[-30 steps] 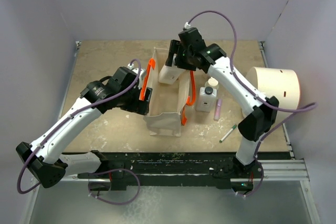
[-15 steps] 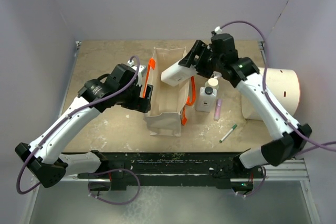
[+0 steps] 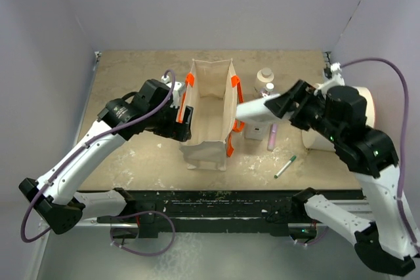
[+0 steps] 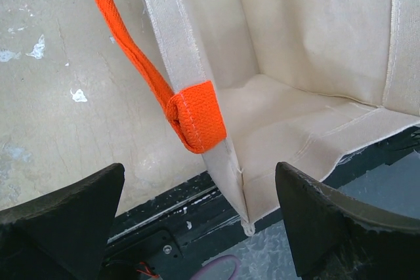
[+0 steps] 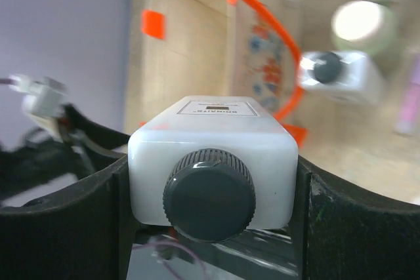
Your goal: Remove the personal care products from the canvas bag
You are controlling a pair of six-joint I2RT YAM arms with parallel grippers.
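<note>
White with a black cap, one bottle [image 3: 254,111] lies on its side in the air, just right of the canvas bag [image 3: 205,149]. We see the right gripper [image 3: 279,105] squeezing it by its sides. The bag stands upright on the bench [image 3: 131,77]. Its left wall, by an orange handle [image 3: 189,83], sits between the wide-apart fingers of the left gripper [image 3: 182,122]. Other bottles [image 3: 264,75] stand near, right of the bag.

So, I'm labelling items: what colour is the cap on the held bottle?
Black cap on a white bottle, clearest in the right wrist view.
</note>
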